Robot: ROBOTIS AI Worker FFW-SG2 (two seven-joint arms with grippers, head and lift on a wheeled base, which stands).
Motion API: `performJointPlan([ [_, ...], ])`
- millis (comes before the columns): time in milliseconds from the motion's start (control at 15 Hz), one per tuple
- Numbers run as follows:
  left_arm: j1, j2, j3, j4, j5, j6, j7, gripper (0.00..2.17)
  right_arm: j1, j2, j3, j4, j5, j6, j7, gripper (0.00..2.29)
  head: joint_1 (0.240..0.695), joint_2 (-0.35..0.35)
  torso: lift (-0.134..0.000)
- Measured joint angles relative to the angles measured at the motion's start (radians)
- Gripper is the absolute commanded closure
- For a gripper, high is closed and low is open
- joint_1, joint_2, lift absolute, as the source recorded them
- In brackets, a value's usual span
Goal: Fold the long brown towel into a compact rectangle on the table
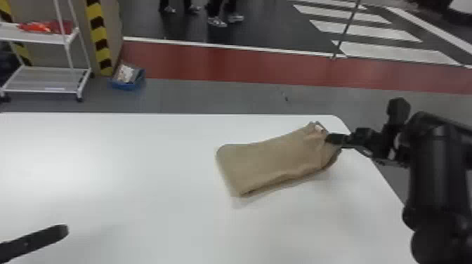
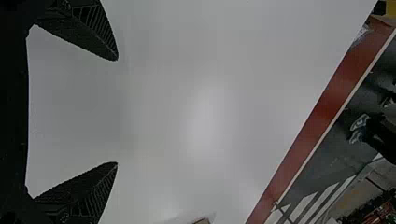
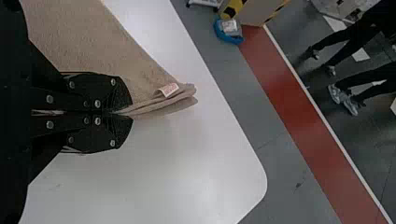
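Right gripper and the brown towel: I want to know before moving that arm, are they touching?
Touching. The right wrist view shows the right gripper with its two fingers closed on the edge of the brown towel.

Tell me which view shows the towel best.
The head view: it takes in the whole towel, the right gripper at one end. The right wrist view shows that end close up, with its tag; the left wrist view, a small tan bit, probably towel.
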Motion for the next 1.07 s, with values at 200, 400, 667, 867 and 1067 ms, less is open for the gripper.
performJointPlan([
  [200,-0.006,0.000,-0.002,0.002,-0.003,0.000,0.000,0.08,0.072,0.011,0.026,-0.255,-0.164,0.272,0.024,1.30,0.695,-0.165,-0.125],
  [400,-0.012,0.000,-0.003,0.009,-0.004,-0.001,0.002,0.08,0.143,0.071,0.105,-0.438,-0.225,0.400,0.040,1.30,0.695,-0.088,-0.125],
  [667,-0.013,0.001,0.009,0.007,-0.002,0.000,-0.003,0.08,0.181,0.166,0.210,-0.520,-0.227,0.422,0.040,1.30,0.695,0.004,-0.125],
  [867,-0.014,0.002,0.016,0.007,-0.001,0.000,-0.004,0.08,0.201,0.232,0.270,-0.558,-0.232,0.419,0.043,1.30,0.695,0.080,-0.125],
  [1067,-0.021,0.003,0.017,0.008,-0.001,-0.001,-0.004,0.08,0.227,0.243,0.356,-0.578,-0.227,0.420,0.043,1.30,0.695,0.129,-0.125],
])
